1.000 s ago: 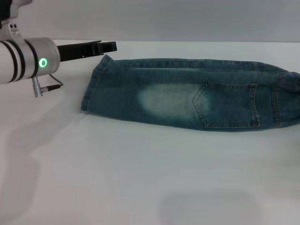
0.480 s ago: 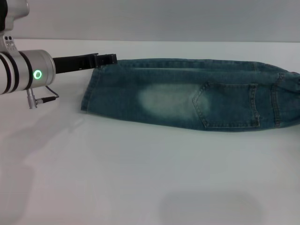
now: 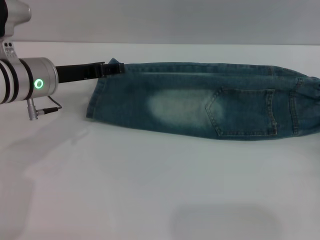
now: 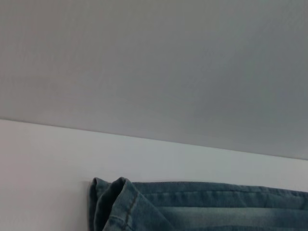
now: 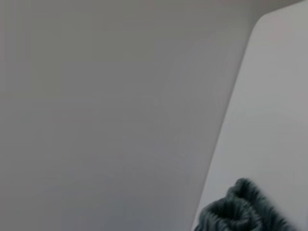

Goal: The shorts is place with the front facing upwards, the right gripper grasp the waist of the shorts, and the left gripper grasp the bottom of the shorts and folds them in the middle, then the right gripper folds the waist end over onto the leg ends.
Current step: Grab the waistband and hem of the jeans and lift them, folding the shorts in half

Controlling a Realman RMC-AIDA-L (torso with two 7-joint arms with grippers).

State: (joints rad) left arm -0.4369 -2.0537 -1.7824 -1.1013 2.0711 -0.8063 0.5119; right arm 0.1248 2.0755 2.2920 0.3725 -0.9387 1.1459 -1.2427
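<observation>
The blue denim shorts (image 3: 200, 100) lie folded lengthwise on the white table, one leg stacked on the other, with a pale faded patch showing on top. The waist of the shorts (image 3: 306, 105) lies at the right edge of the head view and shows as a puckered band (image 5: 236, 211) in the right wrist view. The bottom of the shorts (image 3: 94, 97) points left. My left gripper (image 3: 114, 68) sits at the far corner of the hems, where a bit of denim (image 4: 115, 195) stands up. The right gripper is out of view.
The white table (image 3: 150, 190) stretches in front of the shorts. A grey wall (image 3: 175, 20) runs behind the table's far edge, close to the shorts.
The left wrist has drawn back to the left and dropped slightly. Its black claw now lies lower against the hem corner. The shorts have not shifted.
</observation>
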